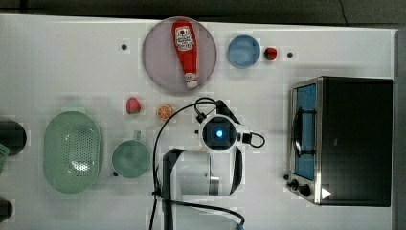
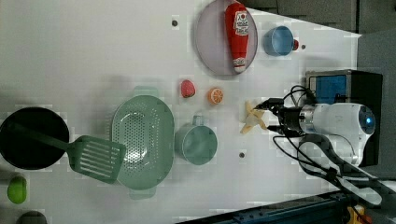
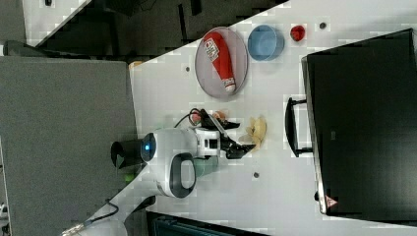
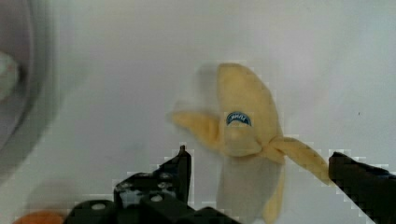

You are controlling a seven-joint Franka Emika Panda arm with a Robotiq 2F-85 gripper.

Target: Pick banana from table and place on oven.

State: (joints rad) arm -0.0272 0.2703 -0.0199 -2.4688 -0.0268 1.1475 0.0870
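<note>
Bright, even light; soft shadows, blocky blur.

A grey panel [image 3: 64,142] stands beside dark floor [image 3: 147,24].

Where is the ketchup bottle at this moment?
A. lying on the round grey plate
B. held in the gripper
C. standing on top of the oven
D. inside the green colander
A. In the top view the red ketchup bottle lies flat on the round grey plate, far from the oven; the green colander holds no bottle, and the open gripper hangs over the banana.
</note>
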